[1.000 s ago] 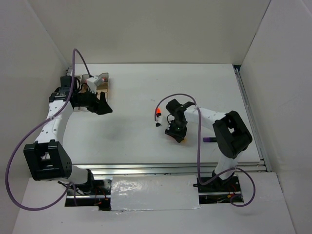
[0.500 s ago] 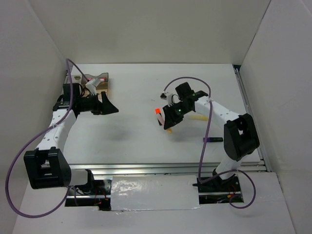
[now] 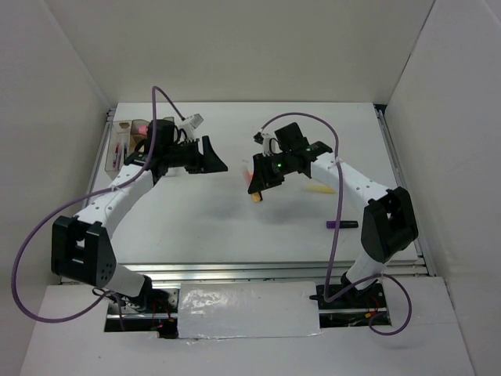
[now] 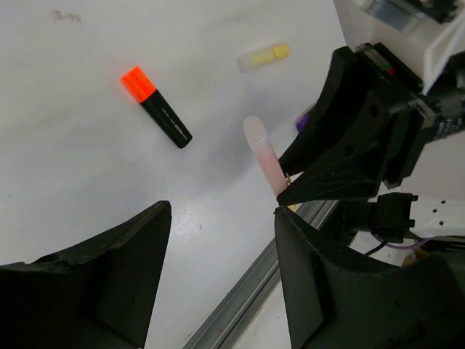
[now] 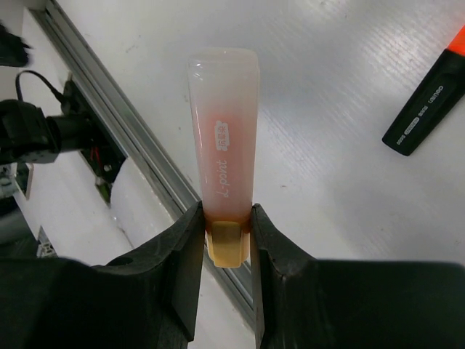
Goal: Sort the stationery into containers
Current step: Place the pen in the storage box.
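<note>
My right gripper (image 5: 227, 231) is shut on the yellow-pink marker (image 5: 221, 145), pinching its yellow end while the pink cap sticks out ahead, lifted above the table. In the top view that gripper (image 3: 256, 186) hangs over mid-table. The orange-capped black highlighter (image 4: 156, 107) lies flat beside it, also in the right wrist view (image 5: 429, 102). My left gripper (image 3: 208, 159) is open and holds nothing, a short way left of the held marker (image 4: 263, 154). The clear organiser tray (image 3: 116, 131) stands at the far left.
A pale yellow stick (image 3: 317, 186) lies right of the right gripper, and a purple marker (image 3: 342, 225) lies nearer the front. Metal rails (image 3: 274, 270) run along the table's front edge. White walls close in three sides.
The left arm swung from the tray to the right, towards mid-table, and its jaws narrowed slightly. The right gripper rose and shifted left and back with the marker.
</note>
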Controlling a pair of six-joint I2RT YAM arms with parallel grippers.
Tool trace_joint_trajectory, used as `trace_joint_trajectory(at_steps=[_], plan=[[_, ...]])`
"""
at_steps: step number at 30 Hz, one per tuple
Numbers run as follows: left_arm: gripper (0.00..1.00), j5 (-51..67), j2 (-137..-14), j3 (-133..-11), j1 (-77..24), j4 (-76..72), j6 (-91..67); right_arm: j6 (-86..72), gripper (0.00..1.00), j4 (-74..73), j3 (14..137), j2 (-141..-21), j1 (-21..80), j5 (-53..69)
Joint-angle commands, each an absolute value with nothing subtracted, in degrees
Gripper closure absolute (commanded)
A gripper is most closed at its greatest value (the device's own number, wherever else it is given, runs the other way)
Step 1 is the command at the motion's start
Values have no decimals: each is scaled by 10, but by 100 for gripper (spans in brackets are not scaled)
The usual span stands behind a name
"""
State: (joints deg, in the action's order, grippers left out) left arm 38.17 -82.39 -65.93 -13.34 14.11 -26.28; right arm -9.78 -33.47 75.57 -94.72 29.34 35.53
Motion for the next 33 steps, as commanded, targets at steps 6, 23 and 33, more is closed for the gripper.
trace_joint_trajectory(at_steps=[6,23,33], plan=[[28,386,-872,-688,-161,96,-318,-150,100,-303,811,-947,301,349],[29,396,-907,-666,-175,54,-345,-152,100,-312,862,-1003,328,333],[40,393,-923,-671,-175,52,-355,-155,100,-316,876,-1015,345,329]])
